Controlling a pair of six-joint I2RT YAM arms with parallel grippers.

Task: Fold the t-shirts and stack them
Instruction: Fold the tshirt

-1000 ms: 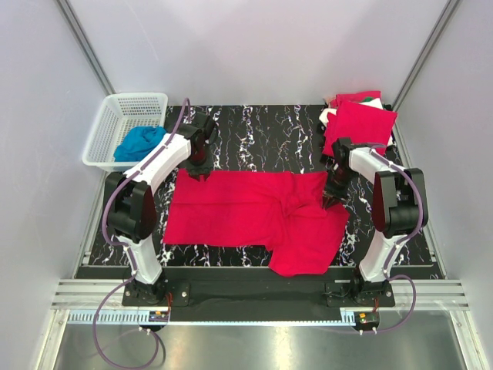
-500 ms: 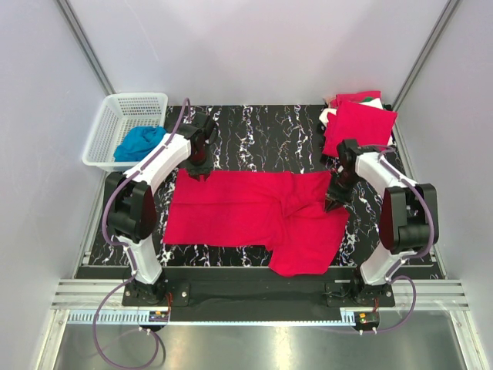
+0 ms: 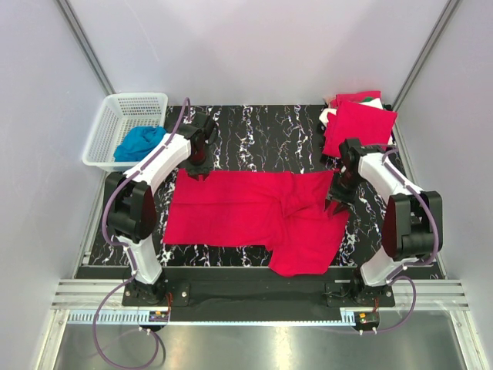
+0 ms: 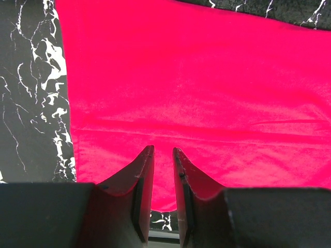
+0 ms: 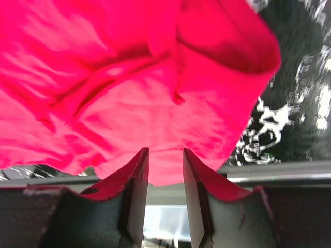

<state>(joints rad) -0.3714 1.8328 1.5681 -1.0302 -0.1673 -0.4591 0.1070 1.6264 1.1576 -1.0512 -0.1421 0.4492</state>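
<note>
Well, nearest me the red t-shirt [image 3: 246, 208] lay spread on the marbled table [image 3: 254, 131], a rumpled flap toward the front edge. My right gripper [image 5: 164, 151] hung over bunched cloth at its right side, jaws a narrow slot apart. My left gripper [image 4: 163, 149] sat above the far left hem, jaws nearly together. Neither pinched fabric. I judged both hung empty above the shirt. Farthest back lay the folded stack [image 3: 359, 122].
</note>
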